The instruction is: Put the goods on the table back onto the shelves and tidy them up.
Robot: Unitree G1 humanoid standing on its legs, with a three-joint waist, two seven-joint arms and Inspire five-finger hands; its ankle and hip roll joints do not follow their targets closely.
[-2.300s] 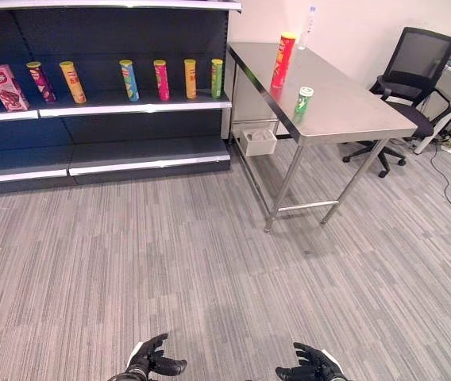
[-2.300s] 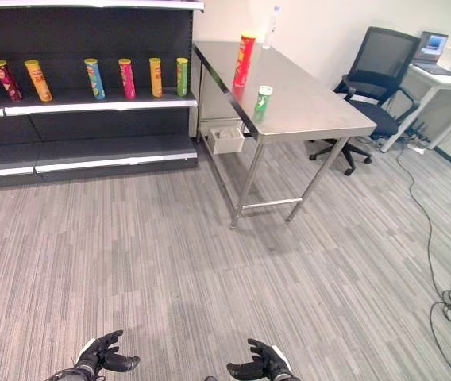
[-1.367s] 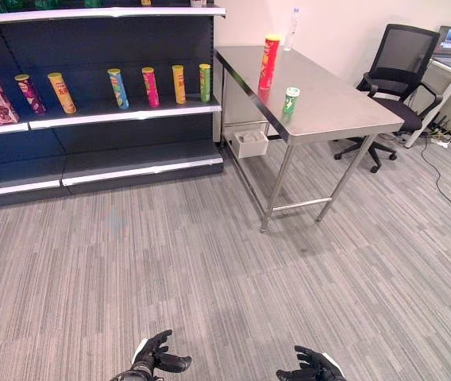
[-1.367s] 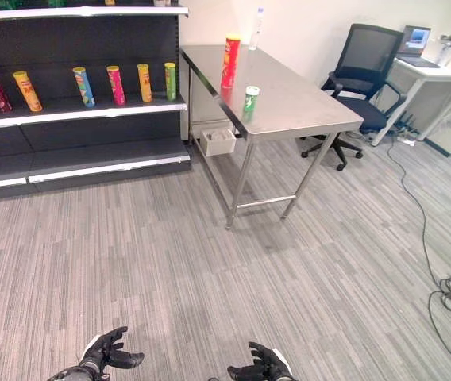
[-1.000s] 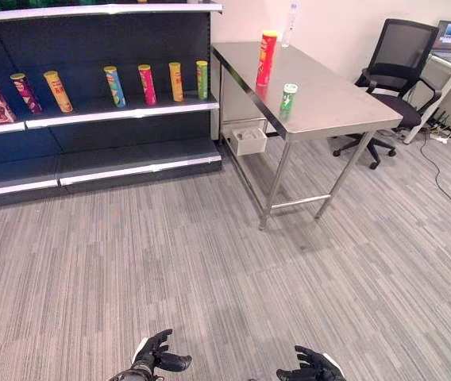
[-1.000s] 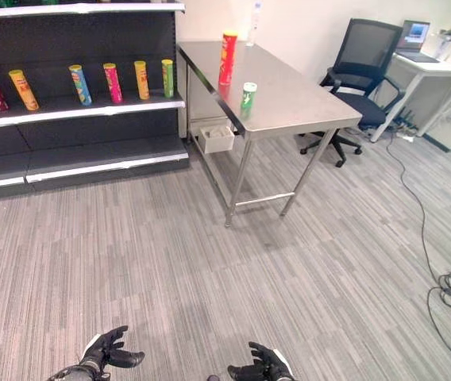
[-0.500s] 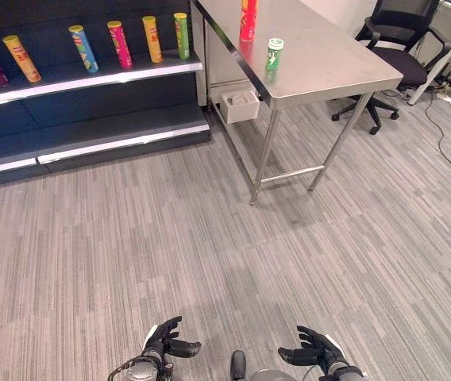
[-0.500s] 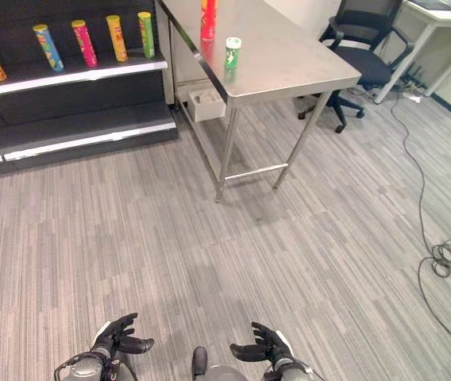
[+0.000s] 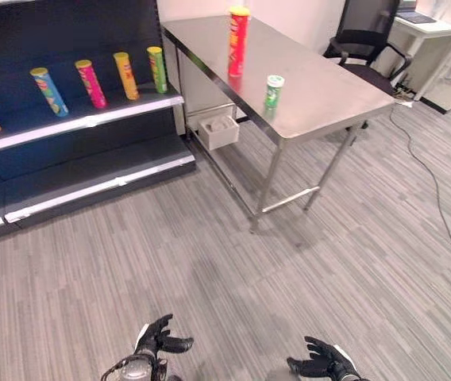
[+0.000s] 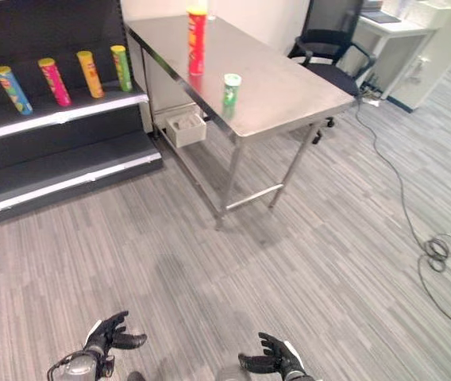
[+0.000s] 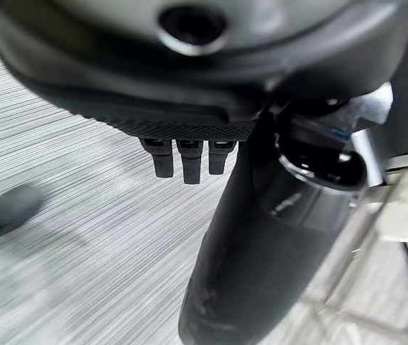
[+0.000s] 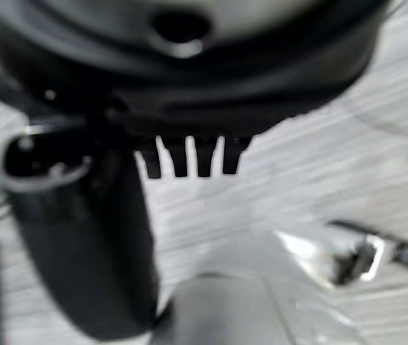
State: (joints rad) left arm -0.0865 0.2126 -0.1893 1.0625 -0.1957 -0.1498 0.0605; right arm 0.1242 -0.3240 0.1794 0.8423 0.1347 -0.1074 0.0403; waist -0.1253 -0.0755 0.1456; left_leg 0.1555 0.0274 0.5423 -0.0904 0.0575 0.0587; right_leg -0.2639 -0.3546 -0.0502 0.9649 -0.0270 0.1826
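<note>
While grey striped carpet point(image 9: 210, 270) spreads across the room, a dark shelf unit point(image 9: 67, 151) stands along the far wall beside a steel table point(image 9: 321, 87), with a black office chair point(image 9: 364, 36) behind the table's far end. On the table stand the goods: a tall red can point(image 9: 237, 41) near its far side and a short green can point(image 9: 273, 90) closer to the front edge, well apart from each other. Slim cans line the upper shelf board, among them a blue can point(image 9: 48, 91), a pink can point(image 9: 91, 83), an orange can point(image 9: 125, 75) and a green shelf can point(image 9: 156, 69), all upright and spaced apart. A small white box point(image 9: 217, 132) hangs under the table by the shelf. The left hand point(image 9: 159, 340) and the right hand point(image 9: 321, 364) hover low over the carpet, fingers spread loosely, holding nothing, far from the table.
</note>
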